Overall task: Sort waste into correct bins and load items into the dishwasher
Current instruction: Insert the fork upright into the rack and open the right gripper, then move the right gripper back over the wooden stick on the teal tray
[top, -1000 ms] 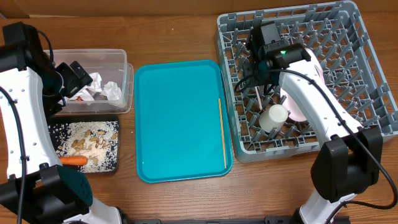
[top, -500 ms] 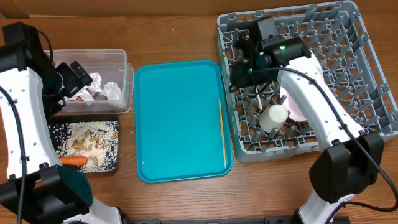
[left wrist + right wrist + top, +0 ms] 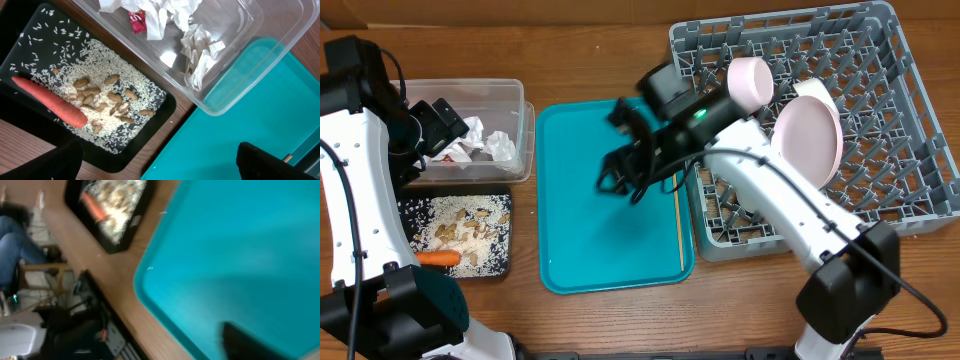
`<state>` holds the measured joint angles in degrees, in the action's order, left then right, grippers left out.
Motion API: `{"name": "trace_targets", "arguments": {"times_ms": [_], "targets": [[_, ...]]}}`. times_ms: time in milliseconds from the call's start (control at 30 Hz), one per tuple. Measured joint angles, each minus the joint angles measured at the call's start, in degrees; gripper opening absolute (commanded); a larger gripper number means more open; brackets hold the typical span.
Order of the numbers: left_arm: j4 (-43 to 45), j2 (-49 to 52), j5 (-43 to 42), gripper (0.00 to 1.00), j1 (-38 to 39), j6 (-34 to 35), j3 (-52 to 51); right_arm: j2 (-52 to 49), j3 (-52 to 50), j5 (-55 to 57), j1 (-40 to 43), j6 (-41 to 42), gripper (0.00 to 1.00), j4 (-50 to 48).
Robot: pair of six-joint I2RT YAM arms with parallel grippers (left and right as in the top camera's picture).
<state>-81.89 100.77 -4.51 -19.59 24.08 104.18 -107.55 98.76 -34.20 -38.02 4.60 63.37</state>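
Largely, you had napkins [image 3: 480, 140] binned, carrot [image 3: 440, 258] on the black tray, dishes [image 3: 810, 135] racked, only the wooden stick [image 3: 677, 215] lying on the teal tray [image 3: 580, 240], left end effector [image 3: 160, 160] and right end effector [image 3: 620, 155] released.

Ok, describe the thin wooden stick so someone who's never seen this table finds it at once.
Find the big teal tray in the middle of the table, left of the grey dish rack. The wooden stick lies lengthwise along the tray's right edge, the side nearest the rack. It is pale, straight and very thin, the only loose thing on the tray.
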Motion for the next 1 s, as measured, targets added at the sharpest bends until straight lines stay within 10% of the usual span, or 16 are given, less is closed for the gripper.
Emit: {"name": "trace_targets", "arguments": {"times_ms": [267, 1000], "targets": [[0.0, 0.0, 0.0, 1.0, 0.0, 0.0, 0.0, 0.0, -0.5, 1.6, -10.4, 0.1, 0.99, -2.4], [0.0, 0.0, 0.0, 1.0, 0.0, 0.0, 0.0, -4.7, -0.6, 33.7, -14.1, 18.1, 0.54, 4.0]]}}
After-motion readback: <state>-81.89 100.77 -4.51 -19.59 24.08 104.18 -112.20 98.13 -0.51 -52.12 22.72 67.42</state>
